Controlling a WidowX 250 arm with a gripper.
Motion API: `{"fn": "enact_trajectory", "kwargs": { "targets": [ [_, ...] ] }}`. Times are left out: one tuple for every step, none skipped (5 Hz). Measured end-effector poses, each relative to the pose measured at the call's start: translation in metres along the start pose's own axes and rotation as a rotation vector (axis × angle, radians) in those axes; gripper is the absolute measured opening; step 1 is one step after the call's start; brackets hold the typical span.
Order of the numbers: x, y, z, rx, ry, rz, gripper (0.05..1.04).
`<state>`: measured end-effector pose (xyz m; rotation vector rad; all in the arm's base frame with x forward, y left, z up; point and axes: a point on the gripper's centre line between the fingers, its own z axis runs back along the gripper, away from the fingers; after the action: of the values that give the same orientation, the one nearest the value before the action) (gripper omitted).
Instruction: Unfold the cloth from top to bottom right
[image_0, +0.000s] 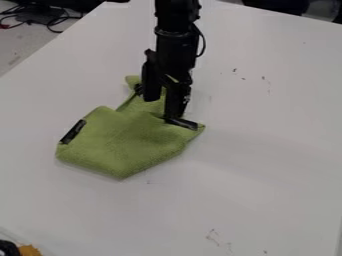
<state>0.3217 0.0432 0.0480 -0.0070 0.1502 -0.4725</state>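
Observation:
The black gripper (163, 107) hangs over the back part of the green cloth (127, 140), its two fingers apart, with green showing between them. One fingertip is low at the cloth near a black strip on its right side; whether it touches cannot be told. The cloth lies partly folded left of the table's middle, a narrow part extending back behind the gripper and a broad part toward the camera. Another black strip marks its left edge. The arm covers some of the cloth's back part.
The white table (267, 165) extends around the cloth, with small dark marks on its surface. Cables (43, 19) lie beyond its upper-left edge. A black and orange object (27, 249) sits at the lower-left corner of the view.

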Motion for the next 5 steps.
{"fn": "enact_trajectory", "kwargs": {
  "targets": [
    [-0.001,0.005,-0.005,-0.008,-0.014,0.007,0.999],
    [-0.010,-0.002,-0.017,-0.027,0.002,0.040,0.999],
    [-0.008,0.001,-0.016,-0.025,-0.030,0.029,0.999],
    [-0.008,0.001,-0.021,-0.036,-0.020,0.036,0.948],
    [-0.009,0.001,-0.022,-0.029,-0.019,0.036,0.661]
  ]
}}
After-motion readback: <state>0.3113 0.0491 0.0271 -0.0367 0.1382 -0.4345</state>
